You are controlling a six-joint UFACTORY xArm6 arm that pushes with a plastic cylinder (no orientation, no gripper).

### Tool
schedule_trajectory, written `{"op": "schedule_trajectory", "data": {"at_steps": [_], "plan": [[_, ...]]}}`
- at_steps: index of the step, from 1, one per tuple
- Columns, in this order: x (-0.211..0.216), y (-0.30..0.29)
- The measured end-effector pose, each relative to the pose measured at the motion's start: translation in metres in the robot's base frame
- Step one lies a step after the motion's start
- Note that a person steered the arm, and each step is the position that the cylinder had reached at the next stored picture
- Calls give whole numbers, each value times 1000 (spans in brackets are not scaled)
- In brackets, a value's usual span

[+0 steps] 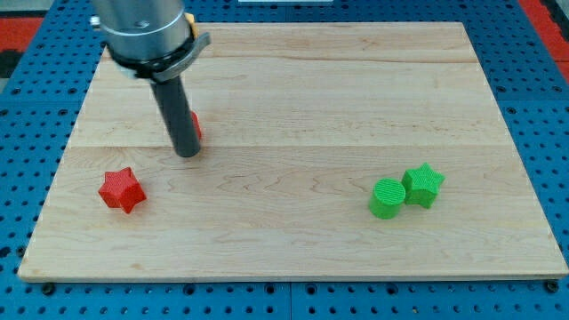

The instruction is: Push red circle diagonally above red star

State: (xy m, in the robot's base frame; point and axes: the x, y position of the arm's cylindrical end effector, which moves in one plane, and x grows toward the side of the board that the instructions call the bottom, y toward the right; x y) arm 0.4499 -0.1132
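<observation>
One red circle (194,125), mostly hidden behind my tip (187,153); no fingers, nothing grasped. Red star (121,189) near-left. Advise short, centred nudges.

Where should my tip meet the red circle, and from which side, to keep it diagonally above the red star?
No gripping here, only pushing. The red circle is mostly hidden behind the rod, my tip at its lower left. It already sits up-right of the red star, so probably contact its left edge and nudge rightward.
</observation>
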Motion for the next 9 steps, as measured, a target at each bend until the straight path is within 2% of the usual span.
{"op": "schedule_trajectory", "data": {"at_steps": [1, 2, 3, 4, 5, 6, 7, 8, 9], "plan": [[-21, -19], [-27, -82], [-27, -90], [-100, -105], [-115, -96], [-61, -86], [-46, -41], [-106, -29], [-64, 1]]}}
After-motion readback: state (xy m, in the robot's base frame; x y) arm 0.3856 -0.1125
